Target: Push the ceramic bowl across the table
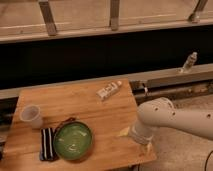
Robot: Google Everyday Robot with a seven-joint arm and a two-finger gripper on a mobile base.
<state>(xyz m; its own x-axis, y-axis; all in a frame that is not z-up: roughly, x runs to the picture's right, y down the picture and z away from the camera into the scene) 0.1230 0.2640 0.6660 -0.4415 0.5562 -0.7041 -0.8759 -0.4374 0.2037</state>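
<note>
Gripper: it sits low over the table, near the right edge and toward the near corner. It is at the end of my white arm, which comes in from the right of the view. It is released, though the arm's bulk covers most of it.

Bowl: it is to the left of my gripper in the view, near it but apart, with bare board between us. It stands upright close to the table's near edge, green inside with a dark rim.

Striped item: black and white, possibly a folded cloth. It lies just beside the bowl, on the side away from my gripper.

Cup: whitish and upright. It is farther left than the bowl and farther back, well apart from my gripper.

Tube: small and white, lying on its side. It is behind my gripper and slightly left, near the table's far edge.

Bottle: it is behind my gripper and to the right, off the table, on a ledge.
</note>
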